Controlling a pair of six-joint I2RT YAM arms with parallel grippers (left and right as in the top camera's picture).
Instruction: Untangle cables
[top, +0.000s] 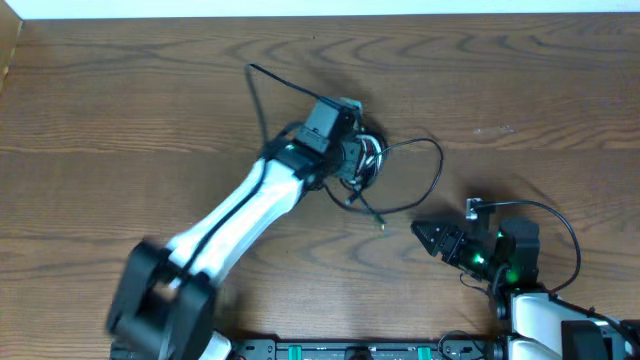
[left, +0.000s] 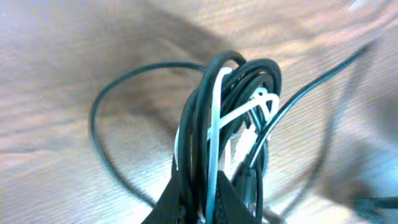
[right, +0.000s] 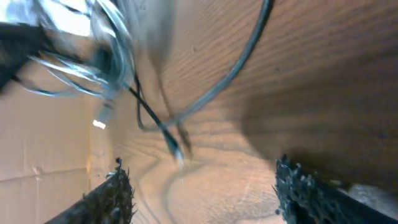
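The cables (top: 372, 152) hang as a small bundle of black cords and a white one near the table's middle. My left gripper (top: 358, 160) is over the bundle and shut on it. In the left wrist view its fingers (left: 231, 198) pinch several black strands and the white strand of the cables (left: 214, 118). My left arm's own black wire runs up-left (top: 252, 80). One black cord loops right (top: 438, 165) and back to the bundle, and a separate short end has a small plug (top: 381, 222). My right gripper (top: 420, 232) rests low to the right of that plug, open, with nothing in it. In the right wrist view the plug (right: 175, 149) lies ahead of the open gripper (right: 199, 183).
A thick black wire (top: 565, 225) curves from the right arm's base. The left arm (top: 240, 215) stretches diagonally across the lower left of the wood table (top: 120, 120). The table's far edge (top: 320, 14) runs along the top.
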